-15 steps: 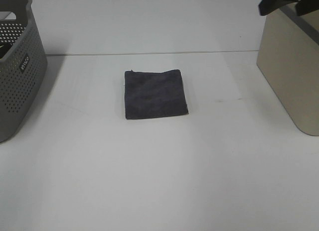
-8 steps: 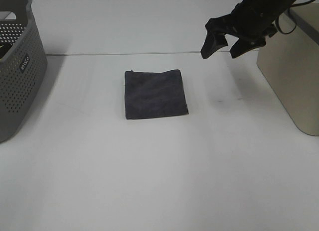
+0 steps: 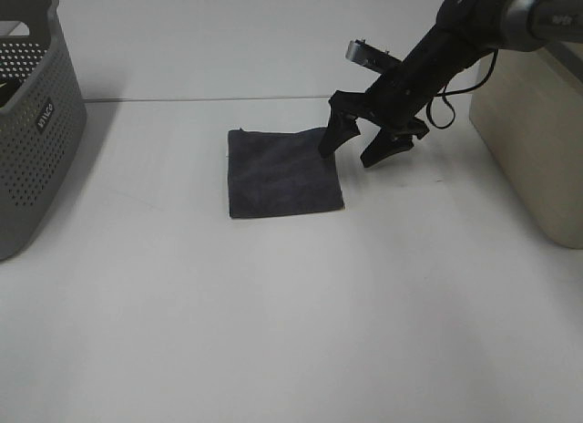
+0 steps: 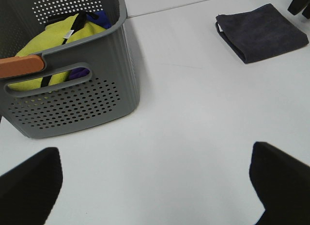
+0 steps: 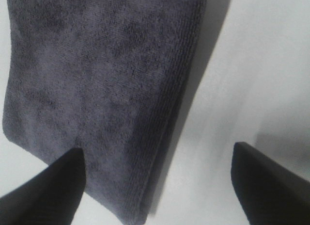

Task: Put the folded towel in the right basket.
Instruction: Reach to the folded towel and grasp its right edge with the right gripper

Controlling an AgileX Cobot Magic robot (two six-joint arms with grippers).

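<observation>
Near the middle of the white table (image 3: 273, 304), flat: square folded towel of dark charcoal terry (image 3: 282, 172). Above its right edge, black right hand (image 3: 347, 157), jaws spread wide, gripping nothing; arm (image 3: 437, 54) slanting down from over the beige smooth-walled plastic basket (image 3: 537, 140) at the right edge. Half a second ago, higher, clear of the towel.

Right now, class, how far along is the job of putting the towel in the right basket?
Done: nothing is in place; the towel lies flat on the table, apart from the right basket. In hand: the right gripper is open, straddling the towel's edge on the basket side. Left: closing on the towel, lifting it, carrying it into the basket.
</observation>
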